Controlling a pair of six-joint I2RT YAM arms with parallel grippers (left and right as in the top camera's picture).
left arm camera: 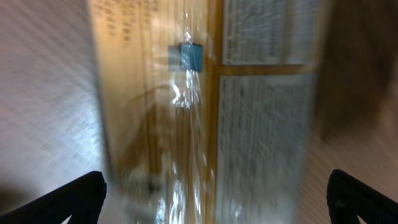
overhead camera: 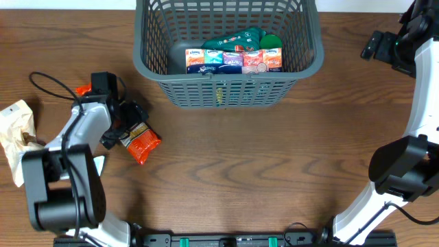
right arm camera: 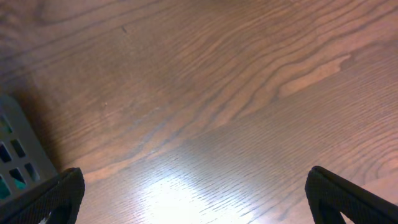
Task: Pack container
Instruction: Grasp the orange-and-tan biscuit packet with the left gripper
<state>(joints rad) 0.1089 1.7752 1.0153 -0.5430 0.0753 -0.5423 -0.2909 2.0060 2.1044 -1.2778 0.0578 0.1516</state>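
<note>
My left gripper (left arm camera: pixel 216 198) has its jaws spread wide. Its two fingertips (left arm camera: pixel 74 198) sit at the lower corners of the wrist view, and a foil snack packet (overhead camera: pixel 140 143) fills the gap between them. The picture is too blurred to say whether the pads touch the foil, so I judge the packet straddled, not yet clamped. Its printed panel runs up the wrist frame, so the long axis lies across the line between the fingers and closing would pinch the narrow width.

From above, the packet lies on the wood near the left edge, slanting toward the near right. The container (overhead camera: pixel 226 92) stands at the middle of the far edge, its long side along that edge. From my left jaws it lies toward the far edge and to the right, so the carry is a diagonal over its near-left corner. Tissue packs (overhead camera: pixel 233 60) already line the base, with a green pouch (overhead camera: pixel 241 36) behind them.

My right gripper (right arm camera: pixel 199 194) is also spread and empty, over bare wood near the far right corner, beside the basket wall. It is level with the basket, but the left arm has the packet.

A crumpled paper bag (overhead camera: pixel 17 130) waits at the left edge.
</note>
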